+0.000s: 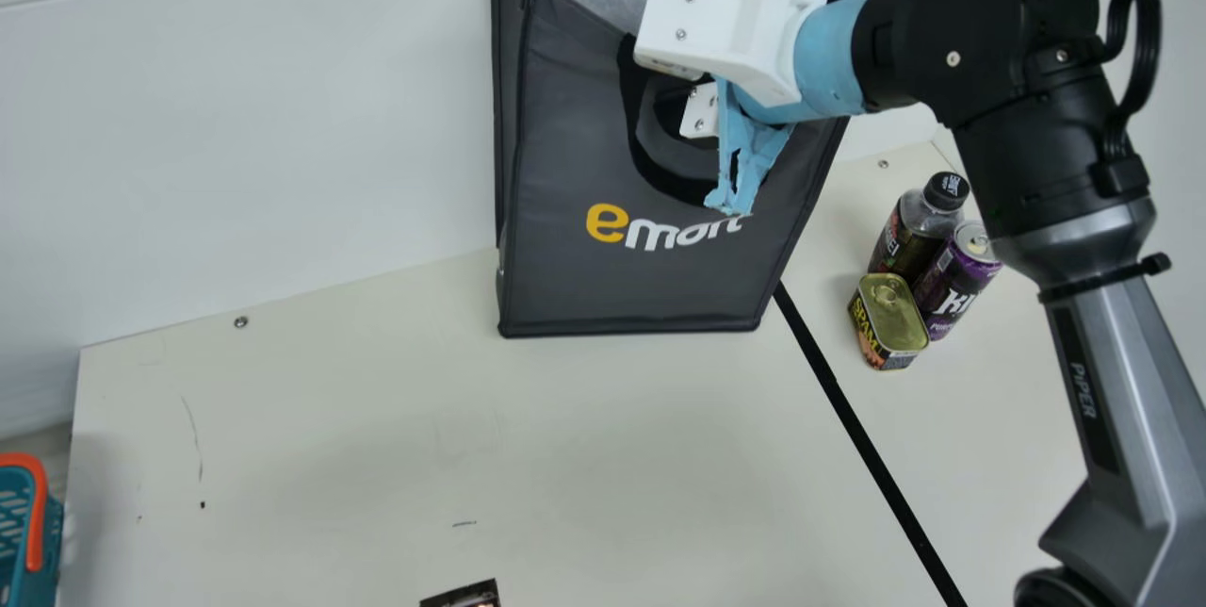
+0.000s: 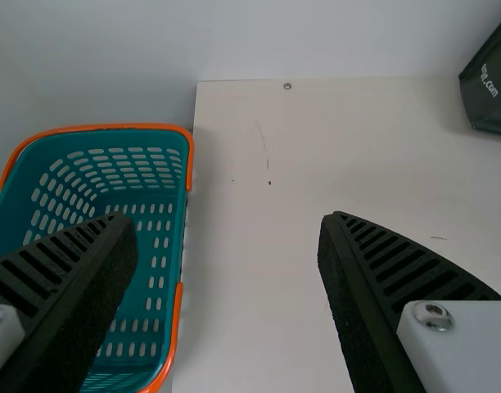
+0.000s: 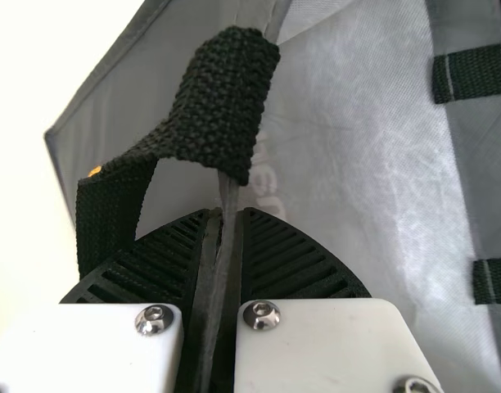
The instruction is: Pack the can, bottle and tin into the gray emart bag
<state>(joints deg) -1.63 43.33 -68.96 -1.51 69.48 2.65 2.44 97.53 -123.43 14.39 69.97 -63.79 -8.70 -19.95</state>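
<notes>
Free gap between basket (image 2: 111, 127) and gray bag (image 1: 641, 285)

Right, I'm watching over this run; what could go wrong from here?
The right gripper pinches the gray bag by its rim, which might slip free. The black handle loops close to the jaws and could snag. The can, bottle and tin stand close together, so grasping one may topple another.
</notes>
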